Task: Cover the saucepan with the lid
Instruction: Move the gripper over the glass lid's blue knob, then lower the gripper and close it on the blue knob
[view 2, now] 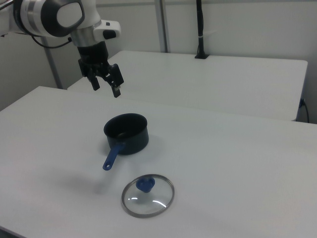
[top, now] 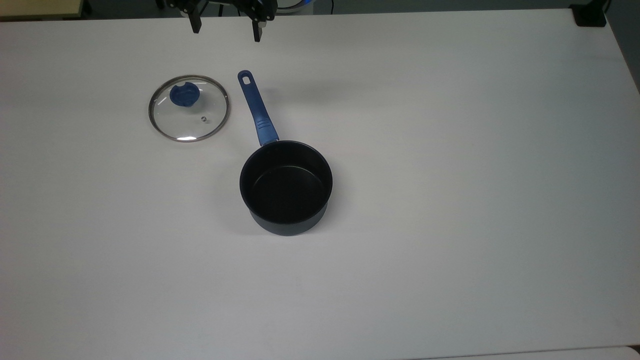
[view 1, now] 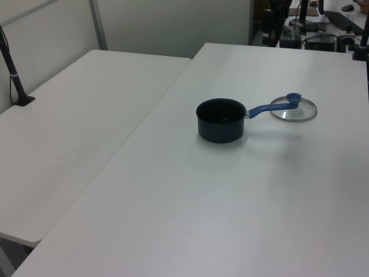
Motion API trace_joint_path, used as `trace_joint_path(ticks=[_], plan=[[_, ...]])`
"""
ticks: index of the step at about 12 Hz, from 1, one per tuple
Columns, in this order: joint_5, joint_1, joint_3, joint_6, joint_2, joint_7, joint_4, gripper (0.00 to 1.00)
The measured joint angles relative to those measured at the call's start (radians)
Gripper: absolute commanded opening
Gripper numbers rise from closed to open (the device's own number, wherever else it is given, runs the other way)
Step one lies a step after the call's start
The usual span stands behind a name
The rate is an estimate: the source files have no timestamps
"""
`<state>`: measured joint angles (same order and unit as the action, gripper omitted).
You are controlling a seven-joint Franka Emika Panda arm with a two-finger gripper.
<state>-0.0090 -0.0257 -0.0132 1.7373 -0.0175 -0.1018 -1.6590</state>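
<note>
A broad white rectangular table (top: 450, 200) was seen, abutted by a second white table (view 1: 75, 127) carrying a black upright post (view 1: 14, 75) clamped at its edge.

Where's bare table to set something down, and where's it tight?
Bare: the table on the top view's right of the saucepan, and the whole strip below it. Tight: the gap between the lid and the pan's handle, under the open gripper.
</note>
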Motion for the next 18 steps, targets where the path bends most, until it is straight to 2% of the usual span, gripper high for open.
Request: trace_joint_path(ticks=[2, 3, 5, 6, 7, 9, 11, 13, 16, 17, 18], plan=[[-0.003, -0.003, -0.009, -0.022, -0.001, 0.016, 0.0, 1.0], [-0.007, -0.007, -0.034, -0.052, -0.002, 0.1, 0.001, 1.0], [-0.026, -0.026, -0.122, -0.12, 0.0, 0.415, -0.008, 1.0], [-0.065, -0.046, -0.162, -0.127, 0.003, 0.538, -0.034, 1.0], [-0.091, -0.06, -0.196, -0.091, 0.008, 0.594, -0.081, 1.0], [-0.098, -0.066, -0.24, 0.141, 0.021, 0.602, -0.251, 1.0], [-0.098, -0.063, -0.242, 0.325, 0.046, 0.583, -0.403, 1.0], [-0.098, -0.06, -0.241, 0.371, 0.073, 0.571, -0.447, 1.0], [-0.098, -0.047, -0.235, 0.374, 0.123, 0.547, -0.449, 1.0], [-0.098, -0.046, -0.225, 0.375, 0.148, 0.536, -0.449, 0.96], [-0.098, -0.046, -0.212, 0.375, 0.167, 0.52, -0.449, 0.68]])
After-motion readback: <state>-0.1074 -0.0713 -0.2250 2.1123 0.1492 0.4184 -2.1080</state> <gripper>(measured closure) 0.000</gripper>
